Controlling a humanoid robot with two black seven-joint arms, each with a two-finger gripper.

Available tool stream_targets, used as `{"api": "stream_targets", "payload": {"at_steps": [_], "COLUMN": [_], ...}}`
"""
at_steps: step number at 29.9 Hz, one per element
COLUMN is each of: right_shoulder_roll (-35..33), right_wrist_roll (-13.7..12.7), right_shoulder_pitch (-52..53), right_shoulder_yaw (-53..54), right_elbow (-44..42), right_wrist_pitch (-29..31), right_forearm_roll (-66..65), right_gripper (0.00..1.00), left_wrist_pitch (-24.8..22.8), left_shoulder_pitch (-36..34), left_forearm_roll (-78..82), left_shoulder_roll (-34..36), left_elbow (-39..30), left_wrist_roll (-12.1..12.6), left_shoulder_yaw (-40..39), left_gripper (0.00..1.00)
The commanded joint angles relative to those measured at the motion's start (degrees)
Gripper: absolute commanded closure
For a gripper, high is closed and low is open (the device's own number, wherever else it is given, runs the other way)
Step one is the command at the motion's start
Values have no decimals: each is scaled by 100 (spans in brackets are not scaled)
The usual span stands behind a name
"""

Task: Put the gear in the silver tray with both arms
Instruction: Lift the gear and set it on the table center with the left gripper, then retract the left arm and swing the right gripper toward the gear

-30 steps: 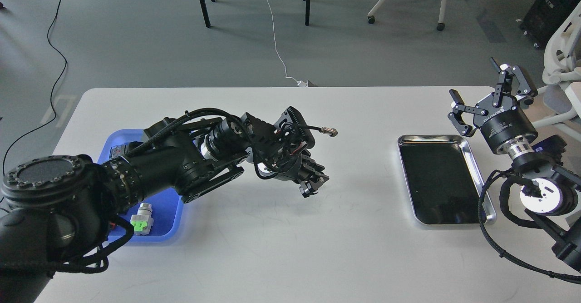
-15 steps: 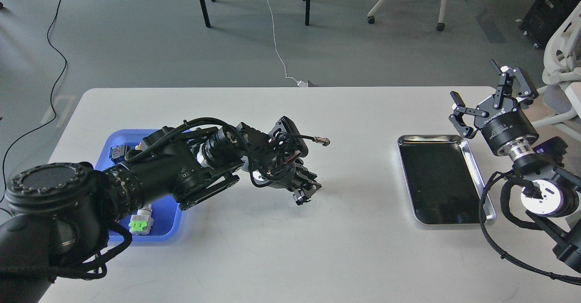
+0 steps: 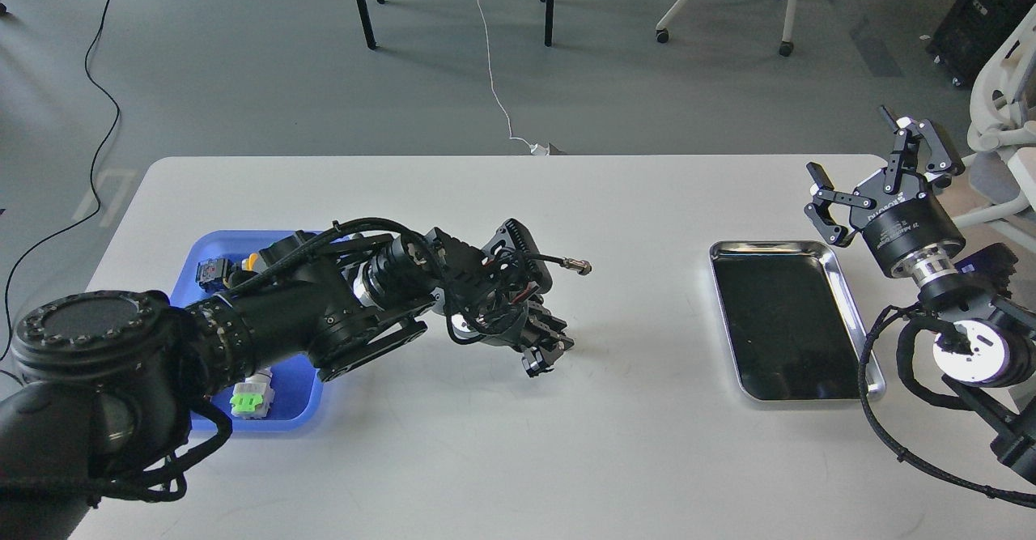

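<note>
The silver tray [image 3: 769, 244] lies on the right side of the white table, and its dark bottom holds nothing. My right gripper [image 3: 870, 169] is open and empty, raised just beyond the tray's far right corner. My left gripper [image 3: 541, 354] points down and to the right, low over the middle of the table, well left of the tray. It is dark and its fingers cannot be told apart. No gear can be made out in it or anywhere else in the head view.
A blue plastic tray [image 3: 299, 398] sits at the left, partly hidden under my left arm. It holds a green and white part [image 3: 251, 398] and a dark part [image 3: 212, 273]. A cable plug [image 3: 579, 265] sticks out from the left wrist. Chairs stand beyond the table.
My left gripper has drawn back to the left and dropped closer to the table. My right gripper has barely moved and stays open.
</note>
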Motion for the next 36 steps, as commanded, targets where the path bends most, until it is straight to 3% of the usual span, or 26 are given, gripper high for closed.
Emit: {"api": "stream_targets", "payload": {"at_steps": [1,5,6,18,24,27,32,36], "right_shoulder_roll": [7,7,7,-45,-238,-414,-739,-819], "right_wrist_roll": [0,0,0,0,0,0,0,0], "right_shoulder_pitch": [-9,-9,-9,9,114,237,956,1983], "right_shoulder_yaw": [0,0,0,-61,-202,-324,-1166,-2352], "right_elbow": [0,0,0,70,254,448,712,826], "right_wrist_pitch": [3,3,3,38,82,82,91,91], "right_forearm_roll": [0,0,0,-105,-710,-1281,-2213,-3056], "right_gripper": [1,1,1,1,1,1,1,1], "left_wrist_pitch": [4,30,65,197,180,171,-4,-364], "left_shoulder_pitch": [-31,-31,-31,-479,-576,-462,643,1750], "left_forearm_roll": [0,0,0,-228,-3311,-4937,-7005,-7647], "left_shoulder_roll": [-1,-1,-1,-1,86,936,2071,2468], "left_elbow": [9,9,1,-306,-930,-1404,-1985,-2126], "left_wrist_roll": [-2,-2,-2,-2,-2,-2,-2,-2], "left_shoulder_yaw": [-7,-25,-33,-753,-1167,-1298,-2070,-3186], "left_gripper": [67,15,11,3,3,3,2,2]}}
